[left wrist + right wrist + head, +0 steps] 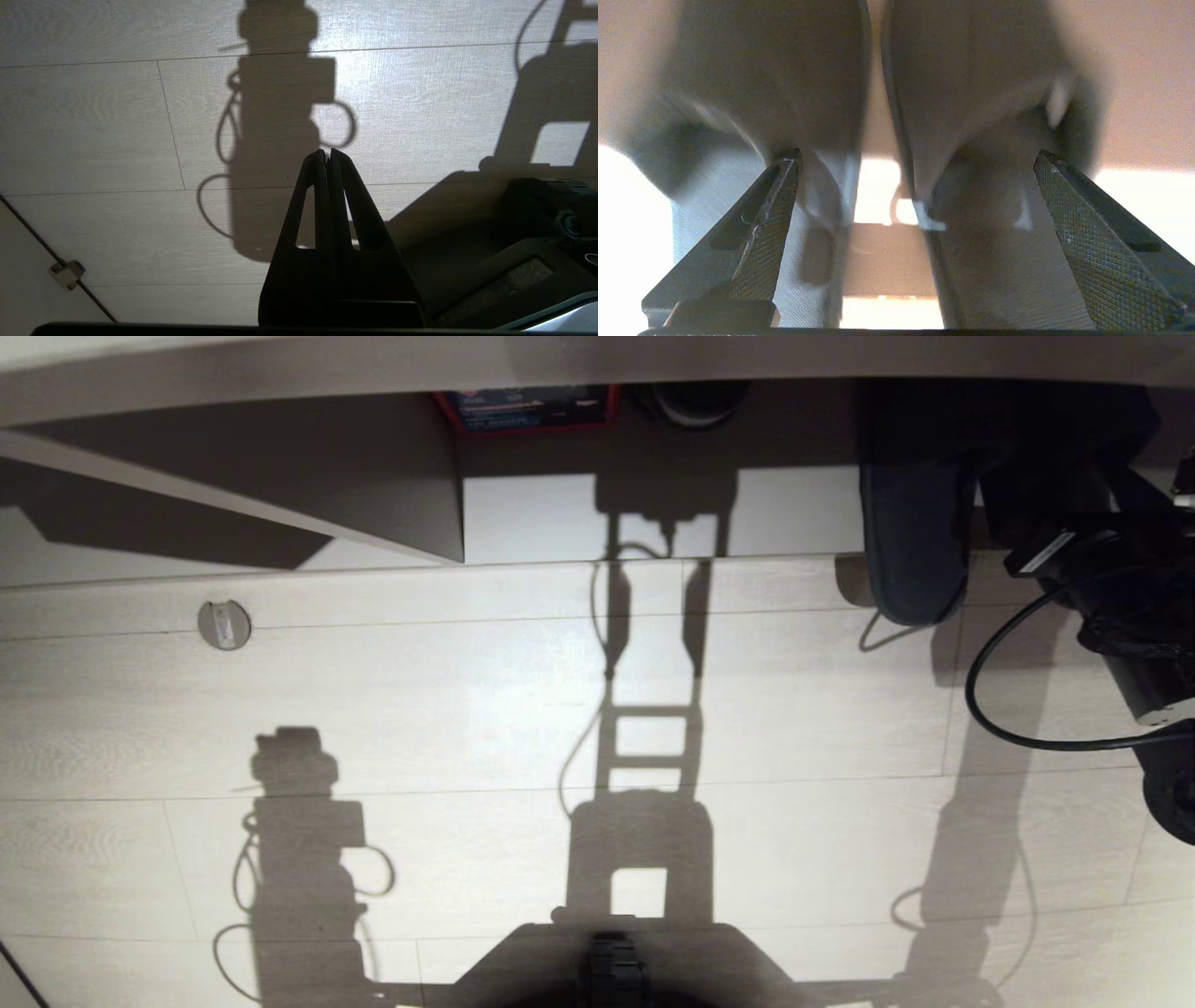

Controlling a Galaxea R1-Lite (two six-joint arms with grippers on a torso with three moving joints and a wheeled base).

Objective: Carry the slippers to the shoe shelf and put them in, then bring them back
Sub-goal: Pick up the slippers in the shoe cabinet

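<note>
Slippers [822, 116] of dark soft fabric stand as a pair between the right gripper's [915, 163] wide-spread fingers, at the pale laminate shoe shelf's [233, 457] right front edge. The left gripper [328, 156] hangs closed over the pale plank floor [467, 709]. A red-framed blue box [527, 409] bears unreadable print.

The left gripper [328, 156] is hanging with fingers pressed together over pale floor [117, 130], its shadow [280, 121] lying beyond.
</note>
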